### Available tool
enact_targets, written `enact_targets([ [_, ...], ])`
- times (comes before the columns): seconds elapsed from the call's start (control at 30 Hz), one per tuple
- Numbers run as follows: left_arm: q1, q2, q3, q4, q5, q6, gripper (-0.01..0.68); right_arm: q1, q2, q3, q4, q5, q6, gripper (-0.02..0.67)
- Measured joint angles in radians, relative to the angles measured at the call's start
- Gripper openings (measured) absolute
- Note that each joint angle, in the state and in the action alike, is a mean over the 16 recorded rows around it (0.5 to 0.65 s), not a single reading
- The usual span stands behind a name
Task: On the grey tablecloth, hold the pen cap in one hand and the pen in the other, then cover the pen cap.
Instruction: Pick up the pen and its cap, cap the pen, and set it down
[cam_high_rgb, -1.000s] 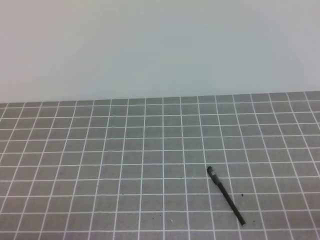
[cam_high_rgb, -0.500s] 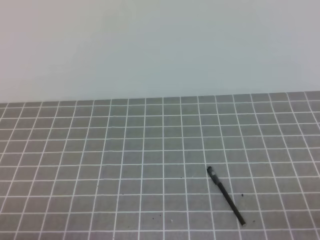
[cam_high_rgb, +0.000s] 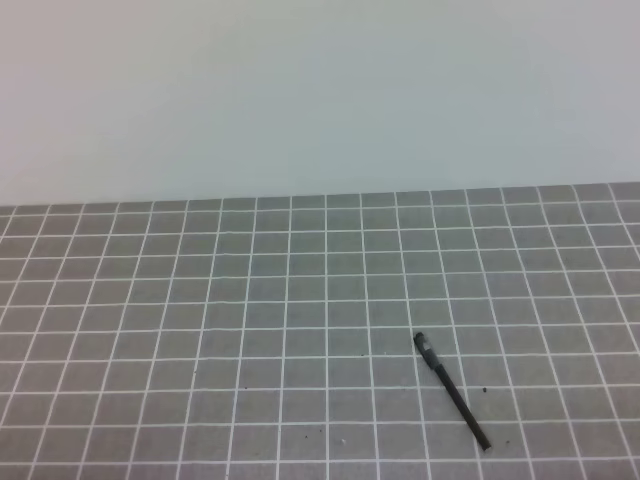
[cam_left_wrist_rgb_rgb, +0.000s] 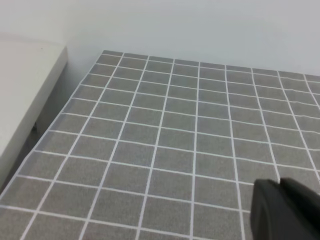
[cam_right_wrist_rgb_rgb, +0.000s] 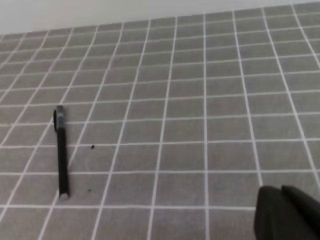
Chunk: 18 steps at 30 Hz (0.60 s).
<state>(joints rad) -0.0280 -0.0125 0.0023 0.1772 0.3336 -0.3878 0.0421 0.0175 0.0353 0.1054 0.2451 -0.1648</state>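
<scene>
**Item: pen on cloth, both arms held back**

Landmark: the pen.

Left of the pen: we list open cloth, a grey grid with nothing else on it in the overhead view. The left gripper shows only as a dark tip at the lower right corner of its own wrist view; its jaws are closed on nothing. No pen appears in that view, only grid and a pale ledge at the cloth's left edge.

The pen itself: it lies flat, low and right of centre in the overhead view, its long axis diagonal, thicker end toward the wall and upper left, thin end toward the near edge and lower right. We cannot tell whether the cap is fitted on it; no loose cap shows in any view. A few dark specks sit near it.

Right of the pen: the right gripper, a dark tip at the lower right of its wrist view, jaws together and empty. The pen lies well apart, up and to the left of those jaws.

Judgement: we take the right arm as the nearer one. Neither arm enters the overhead view, so both sit withdrawn, cameras angled down at the cloth.
</scene>
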Motion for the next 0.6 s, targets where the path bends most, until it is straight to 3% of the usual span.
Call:
enact_targets([
  [0.17, 0.000, 0.000, 0.000, 0.000, 0.000, 0.000, -0.003, 0.000, -0.010, 0.000, -0.056, 0.052, 0.072, -0.004],
  [0.6, 0.000, 0.000, 0.000, 0.001, 0.000, 0.000, -0.003, 0.000, -0.038, -0.002, -0.034, 0.067, 0.089, -0.004],
])
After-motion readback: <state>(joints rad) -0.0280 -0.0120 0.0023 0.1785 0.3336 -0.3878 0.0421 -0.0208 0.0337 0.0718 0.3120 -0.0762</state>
